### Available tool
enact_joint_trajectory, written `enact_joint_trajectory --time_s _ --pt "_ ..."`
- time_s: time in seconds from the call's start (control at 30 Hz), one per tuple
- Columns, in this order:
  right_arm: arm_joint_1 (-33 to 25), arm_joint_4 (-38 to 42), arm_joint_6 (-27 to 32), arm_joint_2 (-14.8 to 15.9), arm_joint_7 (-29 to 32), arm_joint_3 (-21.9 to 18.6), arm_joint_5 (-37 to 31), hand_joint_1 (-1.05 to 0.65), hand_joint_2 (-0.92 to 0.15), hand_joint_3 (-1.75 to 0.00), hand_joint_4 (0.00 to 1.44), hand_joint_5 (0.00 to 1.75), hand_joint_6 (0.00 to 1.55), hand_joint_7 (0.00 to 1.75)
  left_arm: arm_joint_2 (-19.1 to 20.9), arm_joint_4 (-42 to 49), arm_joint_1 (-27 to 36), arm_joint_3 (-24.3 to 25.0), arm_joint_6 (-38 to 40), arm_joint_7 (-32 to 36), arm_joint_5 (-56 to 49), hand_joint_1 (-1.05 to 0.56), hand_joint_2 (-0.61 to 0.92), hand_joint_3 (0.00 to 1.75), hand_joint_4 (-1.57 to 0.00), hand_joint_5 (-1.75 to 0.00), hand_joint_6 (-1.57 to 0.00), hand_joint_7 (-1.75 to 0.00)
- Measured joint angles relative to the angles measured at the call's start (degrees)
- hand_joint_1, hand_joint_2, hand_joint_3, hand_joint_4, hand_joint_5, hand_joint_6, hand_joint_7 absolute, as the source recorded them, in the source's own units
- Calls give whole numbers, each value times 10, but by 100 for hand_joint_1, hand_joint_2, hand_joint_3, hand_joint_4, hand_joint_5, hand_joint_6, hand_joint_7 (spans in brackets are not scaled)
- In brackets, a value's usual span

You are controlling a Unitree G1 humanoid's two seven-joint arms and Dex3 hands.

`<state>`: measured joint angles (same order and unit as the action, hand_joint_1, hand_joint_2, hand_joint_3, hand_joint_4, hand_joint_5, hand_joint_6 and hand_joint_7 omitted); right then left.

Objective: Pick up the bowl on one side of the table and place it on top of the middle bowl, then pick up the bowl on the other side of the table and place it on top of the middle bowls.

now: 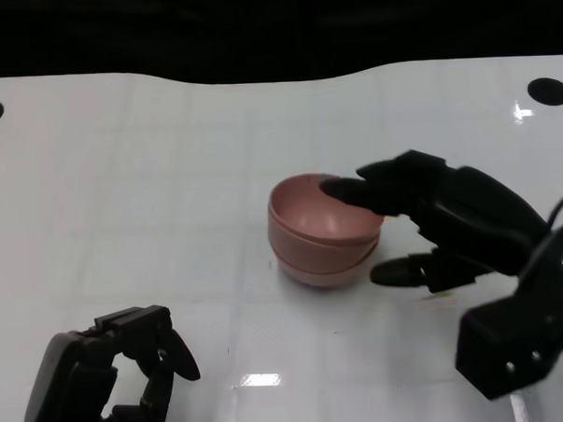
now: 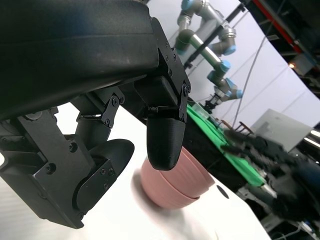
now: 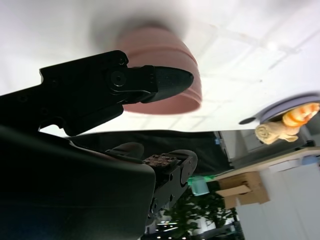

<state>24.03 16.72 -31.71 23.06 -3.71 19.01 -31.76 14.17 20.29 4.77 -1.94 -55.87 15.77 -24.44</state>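
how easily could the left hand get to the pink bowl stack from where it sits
Probably easily: the left hand holds nothing, and only bare white table lies between it and the bowl stack. The right hand crowds only the stack's far side.

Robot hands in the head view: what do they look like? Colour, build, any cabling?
Both are matte black. The right robot hand has blunt, rounded fingertips and a boxy black wrist block with small screw holes; a thin dark cable loops beside it. The left robot hand shows exposed, angular linkage segments. No markings are legible.
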Motion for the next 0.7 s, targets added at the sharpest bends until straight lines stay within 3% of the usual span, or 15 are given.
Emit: enact_joint_trajectory --time_s 0.33,0.5,0.63,0.7 --pt "-66 -69 -15 11 -1 -34 20 -64 -92 -20 0 69 31 5 0 5 -3 0 -1 0 -1 -3 18 163 -87 -168 -84 -146" --pt "-116 -101 -24 12 2 -54 26 -49 -91 -5 5 83 42 11 0 5 -4 0 -1 0 -2 -3 19 163 -86 -169 -83 -147" --pt "-158 -128 -23 3 9 -70 49 -29 -87 -1 19 91 54 17 -1 5 -4 0 -1 0 -3 -3 19 163 -86 -169 -83 -147" --pt "-179 -137 -23 -9 19 -77 57 -12 -86 -1 37 99 69 25 -1 5 -4 0 -1 0 -4 -3 20 163 -86 -169 -83 -147"
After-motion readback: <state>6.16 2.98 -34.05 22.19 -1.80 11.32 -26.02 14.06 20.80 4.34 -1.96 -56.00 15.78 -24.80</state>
